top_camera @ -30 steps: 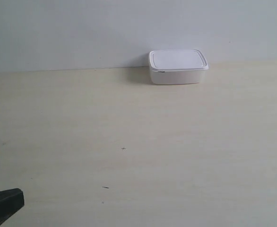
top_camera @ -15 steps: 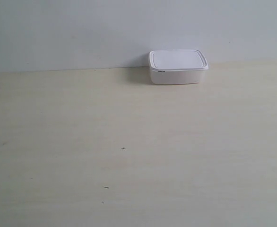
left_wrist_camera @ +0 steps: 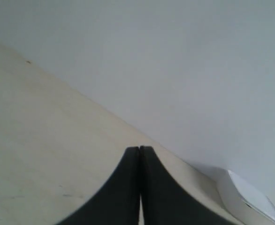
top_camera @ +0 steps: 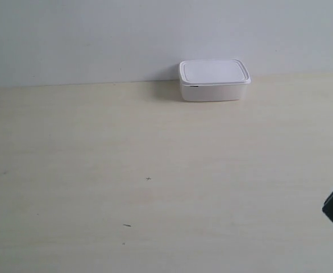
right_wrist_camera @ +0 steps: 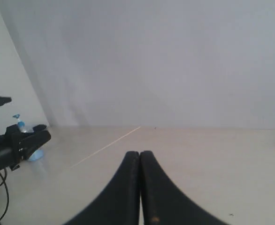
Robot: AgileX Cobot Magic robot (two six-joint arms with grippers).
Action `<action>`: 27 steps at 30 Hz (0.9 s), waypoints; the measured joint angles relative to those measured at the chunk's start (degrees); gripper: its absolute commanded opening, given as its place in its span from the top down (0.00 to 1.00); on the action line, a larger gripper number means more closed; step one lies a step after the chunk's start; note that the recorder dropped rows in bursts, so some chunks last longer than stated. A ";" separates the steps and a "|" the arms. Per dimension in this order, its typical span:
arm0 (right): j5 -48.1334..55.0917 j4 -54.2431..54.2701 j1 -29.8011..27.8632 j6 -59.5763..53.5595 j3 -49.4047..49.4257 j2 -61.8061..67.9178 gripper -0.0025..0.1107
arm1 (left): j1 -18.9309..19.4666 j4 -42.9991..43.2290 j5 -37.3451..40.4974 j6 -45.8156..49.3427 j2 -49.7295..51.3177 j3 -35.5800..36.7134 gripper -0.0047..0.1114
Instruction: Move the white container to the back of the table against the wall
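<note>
Lid (top_camera: 213, 70) on, the white container (top_camera: 212, 91) sits at the far edge of the table (top_camera: 155, 148), against the wall (top_camera: 98, 34). Both the left gripper (left_wrist_camera: 140, 151) and the right gripper (right_wrist_camera: 140, 154) have their jaws pressed together, pinching nothing.

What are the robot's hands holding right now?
Nothing. The left gripper and the right gripper are both shut on empty air; the white container sits alone by the wall.

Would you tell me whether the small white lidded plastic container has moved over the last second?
No. The white plastic container sits in the same spot against the pale grey wall.
</note>
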 measured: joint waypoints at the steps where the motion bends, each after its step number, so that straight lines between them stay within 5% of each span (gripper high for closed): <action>1: -0.59 -1.52 0.00 1.39 0.00 0.00 0.98 | 2.37 0.00 0.00 0.00 0.00 0.00 0.96; 9: -1.98 -9.00 0.00 11.04 0.00 -0.09 0.98 | 17.76 -0.04 0.00 0.00 0.00 0.00 0.96; 21: -2.33 -9.28 0.00 12.17 0.00 -0.09 0.98 | 27.93 -0.04 0.00 0.00 0.00 0.00 0.96; 27: -2.33 -9.50 0.52 12.17 0.00 -3.59 0.98 | 29.77 -0.04 0.00 0.00 0.00 0.00 0.96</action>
